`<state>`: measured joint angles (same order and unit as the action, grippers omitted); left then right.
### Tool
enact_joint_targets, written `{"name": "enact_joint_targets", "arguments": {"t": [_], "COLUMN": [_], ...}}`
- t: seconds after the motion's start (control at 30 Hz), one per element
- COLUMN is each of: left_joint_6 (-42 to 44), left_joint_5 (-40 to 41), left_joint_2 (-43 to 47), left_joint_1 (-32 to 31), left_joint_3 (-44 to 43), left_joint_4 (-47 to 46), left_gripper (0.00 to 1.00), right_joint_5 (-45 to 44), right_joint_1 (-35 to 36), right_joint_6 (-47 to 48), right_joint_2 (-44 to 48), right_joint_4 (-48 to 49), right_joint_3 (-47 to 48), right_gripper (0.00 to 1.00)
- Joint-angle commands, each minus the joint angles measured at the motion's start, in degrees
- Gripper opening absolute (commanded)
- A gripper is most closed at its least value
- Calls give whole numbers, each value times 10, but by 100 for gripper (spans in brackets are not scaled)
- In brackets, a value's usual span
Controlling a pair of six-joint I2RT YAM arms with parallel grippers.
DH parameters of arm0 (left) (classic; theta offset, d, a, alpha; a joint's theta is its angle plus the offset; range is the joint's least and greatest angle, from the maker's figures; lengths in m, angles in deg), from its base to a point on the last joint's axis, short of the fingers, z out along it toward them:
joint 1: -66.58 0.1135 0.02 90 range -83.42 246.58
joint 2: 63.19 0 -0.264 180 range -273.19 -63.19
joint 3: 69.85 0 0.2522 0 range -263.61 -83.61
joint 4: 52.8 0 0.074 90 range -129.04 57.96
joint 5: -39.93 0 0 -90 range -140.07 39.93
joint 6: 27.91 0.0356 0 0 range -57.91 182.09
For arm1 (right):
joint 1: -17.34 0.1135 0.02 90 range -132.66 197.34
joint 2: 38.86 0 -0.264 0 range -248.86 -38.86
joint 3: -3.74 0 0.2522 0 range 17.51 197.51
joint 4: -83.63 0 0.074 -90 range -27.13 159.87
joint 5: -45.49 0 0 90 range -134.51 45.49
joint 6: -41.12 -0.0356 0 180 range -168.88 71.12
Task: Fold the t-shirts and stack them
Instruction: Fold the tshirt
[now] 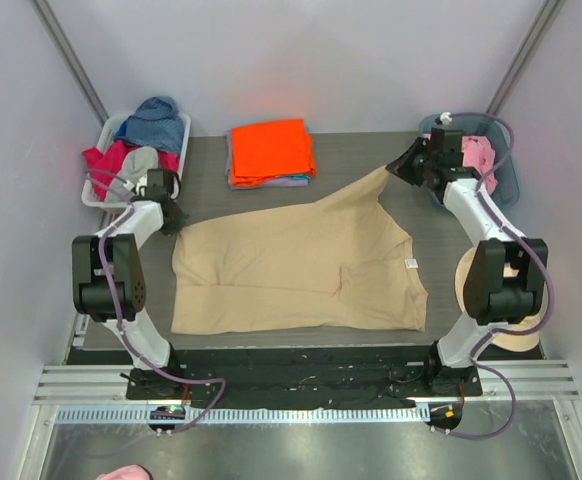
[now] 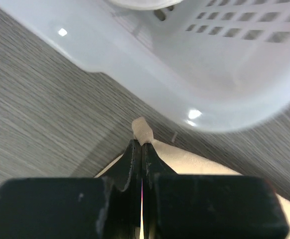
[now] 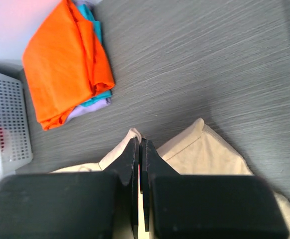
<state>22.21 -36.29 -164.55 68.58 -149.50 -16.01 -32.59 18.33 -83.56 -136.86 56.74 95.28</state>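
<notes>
Top external view: a tan t-shirt (image 1: 301,270) lies spread on the grey worktop (image 1: 366,150). The left end effector (image 1: 175,220) is clamped on the shirt's far left corner, just beside the white basket (image 1: 111,127). The right end effector (image 1: 399,168) pinches its far right edge, which is drawn out to a peak. A folded orange t-shirt (image 1: 269,150) tops a stack at the far centre.

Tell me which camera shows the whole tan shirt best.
The top external view: the tan shirt lies spread out, nearly its whole outline visible. The left wrist view shows only one small corner; the right wrist view shows just one edge.
</notes>
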Motion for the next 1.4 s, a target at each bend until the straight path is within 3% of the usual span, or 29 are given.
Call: {"name": "enact_joint_targets", "arguments": {"t": [0.0,0.27,0.57,0.8,1.13,1.37], "left_joint_6": [17,29,25,31,57,55], "left_joint_5": [-13,-15,-11,-12,-28,-30], "left_joint_2": [59,128,138,84,-66,-127], "left_joint_1": [-1,-2,-2,-2,-41,-52], "left_joint_3": [-12,20,38,-12,-147,-195], "left_joint_4": [14,30,31,31,10,11], "left_gripper": [0,0,0,0,0,0], "right_joint_5": [-9,-57,-116,-136,-73,-72], "right_joint_1": [-3,-3,-18,-29,-32,-35], "right_joint_6": [-1,5,10,0,-24,-17], "right_joint_2": [61,185,281,223,54,-11], "right_joint_4": [-29,-69,-98,-72,82,90], "right_joint_3": [3,-67,-149,-126,-48,33], "right_gripper": [1,1,1,1,1,1]}}
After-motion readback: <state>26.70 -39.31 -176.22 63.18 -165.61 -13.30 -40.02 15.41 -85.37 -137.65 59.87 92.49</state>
